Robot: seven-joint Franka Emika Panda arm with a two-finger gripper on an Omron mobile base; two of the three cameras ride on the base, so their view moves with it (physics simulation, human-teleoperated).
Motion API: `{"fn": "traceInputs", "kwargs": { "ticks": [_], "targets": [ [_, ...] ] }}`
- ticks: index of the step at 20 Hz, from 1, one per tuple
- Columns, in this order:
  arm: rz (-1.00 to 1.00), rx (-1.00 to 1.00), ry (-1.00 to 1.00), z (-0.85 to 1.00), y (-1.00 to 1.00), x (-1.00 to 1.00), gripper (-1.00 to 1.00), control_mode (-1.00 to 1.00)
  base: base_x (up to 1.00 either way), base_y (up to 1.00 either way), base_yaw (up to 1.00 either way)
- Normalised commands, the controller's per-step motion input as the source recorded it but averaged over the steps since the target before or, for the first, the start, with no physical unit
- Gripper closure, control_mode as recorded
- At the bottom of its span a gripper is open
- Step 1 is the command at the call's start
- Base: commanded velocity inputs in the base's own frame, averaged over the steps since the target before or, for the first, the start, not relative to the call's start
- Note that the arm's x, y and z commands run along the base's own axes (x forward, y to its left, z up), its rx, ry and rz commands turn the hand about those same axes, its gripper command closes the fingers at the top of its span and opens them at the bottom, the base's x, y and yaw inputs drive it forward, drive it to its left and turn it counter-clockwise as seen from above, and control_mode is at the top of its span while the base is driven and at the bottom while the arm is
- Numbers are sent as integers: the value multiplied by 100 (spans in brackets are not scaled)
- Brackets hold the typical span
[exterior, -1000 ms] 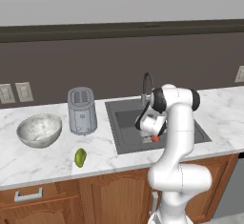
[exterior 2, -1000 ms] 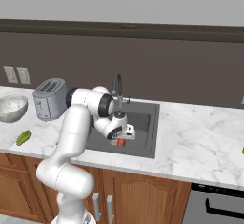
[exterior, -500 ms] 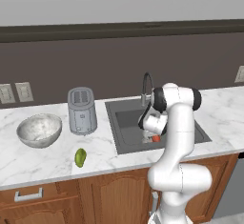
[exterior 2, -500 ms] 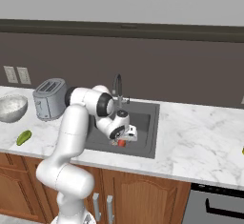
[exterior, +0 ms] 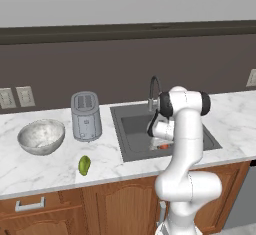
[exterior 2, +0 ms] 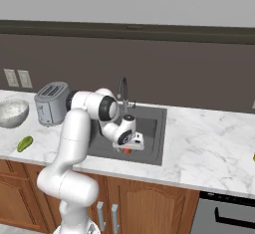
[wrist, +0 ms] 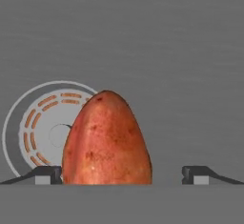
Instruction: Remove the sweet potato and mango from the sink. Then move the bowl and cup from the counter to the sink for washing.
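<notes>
Down inside the sink (exterior: 131, 129), the wide-open gripper (wrist: 121, 175) straddles the sweet potato (wrist: 107, 139), gripping nothing.

My arm rises from the base, elbows over at shoulder height and folds down, wrist pointing toward six o'clock. The gripper (wrist: 122, 175) hangs low with its jaws spread wide. In the hand view I see one dark finger tip (wrist: 47, 174) at eight o'clock and the other at four o'clock, well apart from each other.
</notes>
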Motion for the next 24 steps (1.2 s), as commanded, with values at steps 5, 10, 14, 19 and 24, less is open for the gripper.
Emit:
{"fn": "traceInputs", "kwargs": {
  "ticks": [5, 10, 14, 19, 24],
  "targets": [
    [0, 0, 7, 0, 3, 3, 100, -100, 0, 0, 0],
    [0, 1, 8, 0, 3, 2, 100, -100, 0, 0, 0],
    [0, 3, 18, -1, 0, -2, 100, -100, 0, 0, 0],
    [0, 4, 12, 1, 0, 0, 100, -100, 0, 0, 0],
    [0, 7, 2, 9, 0, -7, 100, -100, 0, 0, 0]
  ]
}}
